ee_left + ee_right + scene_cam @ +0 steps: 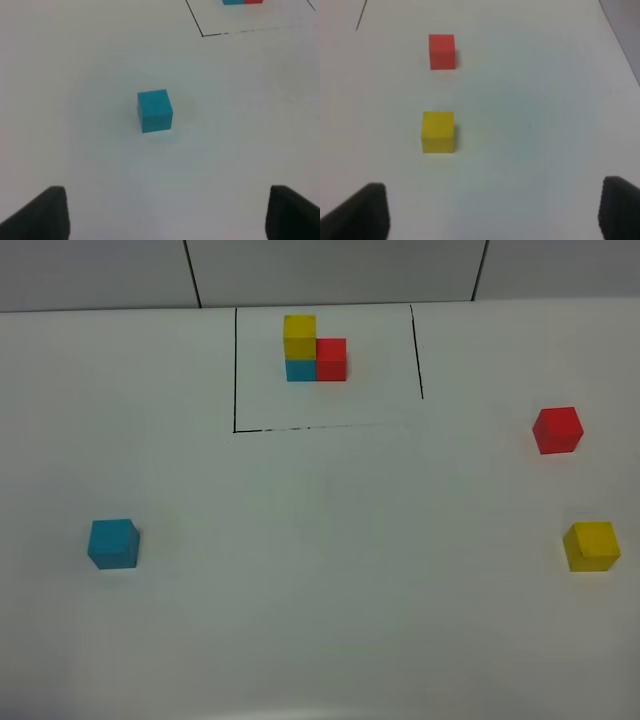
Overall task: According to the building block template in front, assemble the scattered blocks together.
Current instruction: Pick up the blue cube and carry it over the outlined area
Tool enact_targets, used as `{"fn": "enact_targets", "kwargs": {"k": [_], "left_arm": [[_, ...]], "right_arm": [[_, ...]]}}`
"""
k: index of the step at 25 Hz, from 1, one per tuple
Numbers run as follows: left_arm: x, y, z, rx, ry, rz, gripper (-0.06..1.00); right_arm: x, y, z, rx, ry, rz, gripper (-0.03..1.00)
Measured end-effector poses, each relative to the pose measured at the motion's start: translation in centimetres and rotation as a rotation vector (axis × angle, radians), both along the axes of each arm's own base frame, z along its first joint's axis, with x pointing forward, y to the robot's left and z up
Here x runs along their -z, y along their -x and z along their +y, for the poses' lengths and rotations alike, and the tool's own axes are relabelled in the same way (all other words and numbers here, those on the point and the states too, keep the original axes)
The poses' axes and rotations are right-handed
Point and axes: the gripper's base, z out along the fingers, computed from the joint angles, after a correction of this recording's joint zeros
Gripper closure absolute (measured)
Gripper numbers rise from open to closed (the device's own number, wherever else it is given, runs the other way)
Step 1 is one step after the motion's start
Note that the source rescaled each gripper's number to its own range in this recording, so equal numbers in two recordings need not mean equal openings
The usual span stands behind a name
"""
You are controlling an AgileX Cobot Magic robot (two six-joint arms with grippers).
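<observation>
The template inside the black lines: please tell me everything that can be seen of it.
The template is three plain, matte cubes of equal size, joined together. A yellow cube sits squarely on a cyan cube. A red cube stands on the table and touches the cyan one's right side, as the high view shows it. The group rests upright at the far middle of the white table, inside thin black lines that it does not touch.

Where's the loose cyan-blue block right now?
In the exterior high view the loose cyan-blue block sits alone on the left of the table, below-left of the framed template, far from the red block and yellow block at right.
</observation>
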Motion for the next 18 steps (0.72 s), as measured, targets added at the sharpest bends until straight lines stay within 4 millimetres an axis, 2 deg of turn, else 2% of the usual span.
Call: {"fn": "enact_targets", "kwargs": {"k": [18], "left_arm": [[0.0,0.0,0.0,0.0,0.001,0.0,-0.04]], "right_arm": [[0.0,0.0,0.0,0.0,0.0,0.0,0.2]]}}
